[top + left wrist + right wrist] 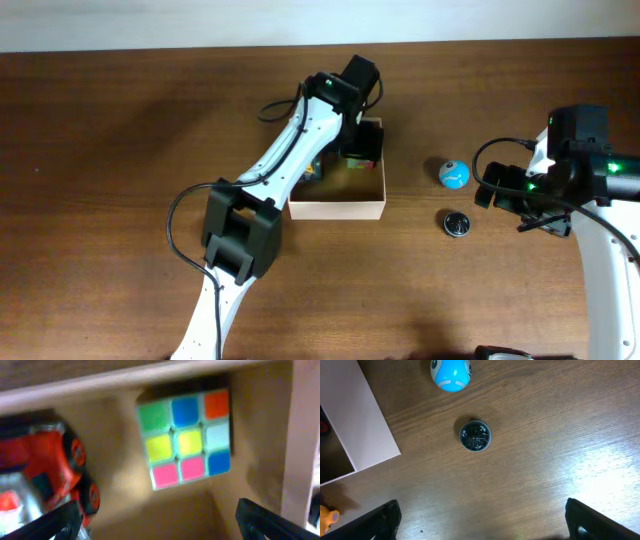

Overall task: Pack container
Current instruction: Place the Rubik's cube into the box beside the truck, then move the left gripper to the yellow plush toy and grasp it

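- Where the left arm reaches over the worktop, its gripper hangs inside the box, jaws apart, gripping nothing.
- The box sits mid-worktop; a red car and a cube lie inside, apart.
- Right of it rest a blue ball and, nearer, a dark disc.
- Further right, the right gripper hovers, jaws apart, empty.

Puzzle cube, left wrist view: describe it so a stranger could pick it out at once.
Find the white-walled cardboard box near the middle of the wooden table and look inside. The puzzle cube lies in a corner, across from a red toy car. Only it shows a grid of nine coloured squares.
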You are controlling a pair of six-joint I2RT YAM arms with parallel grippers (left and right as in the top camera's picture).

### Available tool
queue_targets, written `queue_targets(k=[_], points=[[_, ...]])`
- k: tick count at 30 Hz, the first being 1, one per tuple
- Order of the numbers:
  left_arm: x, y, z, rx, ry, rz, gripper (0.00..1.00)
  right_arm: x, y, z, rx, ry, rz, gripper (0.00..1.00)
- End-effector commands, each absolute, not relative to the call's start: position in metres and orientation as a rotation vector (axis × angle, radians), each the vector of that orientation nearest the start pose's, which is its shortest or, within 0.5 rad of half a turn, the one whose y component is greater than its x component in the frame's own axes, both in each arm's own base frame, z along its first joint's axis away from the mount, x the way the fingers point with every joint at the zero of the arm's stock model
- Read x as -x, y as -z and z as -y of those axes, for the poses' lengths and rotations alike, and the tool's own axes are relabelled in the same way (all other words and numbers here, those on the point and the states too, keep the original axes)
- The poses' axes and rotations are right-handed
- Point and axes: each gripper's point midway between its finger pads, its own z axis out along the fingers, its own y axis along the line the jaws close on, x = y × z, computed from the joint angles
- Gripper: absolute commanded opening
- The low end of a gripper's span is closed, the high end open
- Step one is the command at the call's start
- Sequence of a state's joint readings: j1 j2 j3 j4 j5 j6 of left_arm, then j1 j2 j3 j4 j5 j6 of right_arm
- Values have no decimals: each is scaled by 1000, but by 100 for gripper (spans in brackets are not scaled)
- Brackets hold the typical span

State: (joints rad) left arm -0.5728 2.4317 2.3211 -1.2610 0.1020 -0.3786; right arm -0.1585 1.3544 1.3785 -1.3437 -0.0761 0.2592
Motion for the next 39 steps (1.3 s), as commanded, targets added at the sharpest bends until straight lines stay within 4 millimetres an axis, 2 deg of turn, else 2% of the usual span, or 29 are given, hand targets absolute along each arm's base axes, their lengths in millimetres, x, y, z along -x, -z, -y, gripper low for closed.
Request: queue_targets(k=[1, 5, 9, 11, 13, 15, 16, 19, 21, 23, 25, 27, 29, 34, 35, 38, 39], points=[[-432, -115, 298, -313, 314, -2928, 100, -268, -205, 33, -596, -114, -2814, 99], [-426, -159, 285, -357, 314, -2904, 99, -268, -205, 34, -596, -114, -2814, 99], [-415, -207, 263, -495, 300, -2842, 99, -269, -205, 34, -596, -114, -2814, 99], [-415, -228, 263, -642, 374, -2753, 99, -268, -205, 34, -596, -114, -2814, 99], [-416, -246, 253, -605, 424, -2725, 100, -268, -205, 33, -596, -114, -2815, 99], [-419, -263, 238, -554, 429, -2694, 96, -267, -204, 33, -597, -113, -2819, 99], [-421, -283, 220, -504, 426, -2655, 97, -266, -204, 33, -599, -113, -2826, 99], [-419, -315, 192, -432, 411, -2589, 96, -265, -204, 33, -600, -113, -2830, 99], [-415, -337, 166, -381, 343, -2545, 96, -265, -204, 33, -600, -114, -2830, 99], [-402, -357, 136, -340, 227, -2512, 98, -265, -204, 33, -600, -114, -2829, 99], [-387, -365, 115, -300, 138, -2516, 100, -265, -204, 33, -600, -114, -2829, 99], [-370, -363, 102, -285, 80, -2547, 99, -265, -204, 33, -600, -114, -2829, 99], [-350, -350, 89, -280, 17, -2610, 99, -265, -204, 33, -600, -114, -2829, 99], [-302, -291, 74, -293, -41, -2835, 99, -265, -204, 33, -600, -114, -2829, 99], [-289, -259, 70, -288, -64, -2928, 99, -265, -204, 33, -600, -114, -2829, 99], [-279, -208, 69, -293, -86, -3040, 99, -265, -204, 32, -597, -114, -2830, 99], [-275, -165, 69, -280, -91, -3097, 99, -265, -204, 32, -597, -114, -2830, 99]])
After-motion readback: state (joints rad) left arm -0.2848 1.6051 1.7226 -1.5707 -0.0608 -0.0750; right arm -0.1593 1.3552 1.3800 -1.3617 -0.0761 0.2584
